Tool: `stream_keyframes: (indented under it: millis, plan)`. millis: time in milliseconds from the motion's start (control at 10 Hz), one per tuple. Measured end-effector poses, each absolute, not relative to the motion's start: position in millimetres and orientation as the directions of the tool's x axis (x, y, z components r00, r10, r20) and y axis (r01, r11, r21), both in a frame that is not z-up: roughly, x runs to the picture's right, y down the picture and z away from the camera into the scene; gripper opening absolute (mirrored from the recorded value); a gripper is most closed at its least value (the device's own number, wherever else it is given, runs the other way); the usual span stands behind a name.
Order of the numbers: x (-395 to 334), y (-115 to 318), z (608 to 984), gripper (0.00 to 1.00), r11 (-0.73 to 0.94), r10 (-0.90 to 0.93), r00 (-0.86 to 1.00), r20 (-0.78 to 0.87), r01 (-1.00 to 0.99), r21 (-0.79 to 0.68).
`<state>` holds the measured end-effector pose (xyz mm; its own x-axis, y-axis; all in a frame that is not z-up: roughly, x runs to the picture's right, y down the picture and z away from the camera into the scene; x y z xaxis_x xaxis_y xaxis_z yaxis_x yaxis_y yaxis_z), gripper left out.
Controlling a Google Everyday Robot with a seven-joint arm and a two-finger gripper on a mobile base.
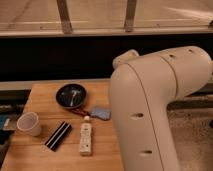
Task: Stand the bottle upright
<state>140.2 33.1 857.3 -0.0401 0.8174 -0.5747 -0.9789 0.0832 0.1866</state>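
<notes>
Small white oblong bottle (86,140) down on its side on wooden table (30,155), not upright; pale rounded cap points to far edge, base toward near edge, faint label facing up.

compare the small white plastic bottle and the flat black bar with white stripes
The white plastic bottle is pale with a rounded cap; the black striped bar is dark and flat. The bottle points almost straight away; the bar lies diagonally. Both lie down on the wooden table, similar in length. The gripper is out of view.
</notes>
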Motion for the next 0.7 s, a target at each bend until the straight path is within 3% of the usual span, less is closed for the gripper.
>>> stream_keyframes:
  millis: [700]
  plan:
    - [-36,95,769,0.6,0.156,0.807,0.179,-0.563,-0.984,-0.09]
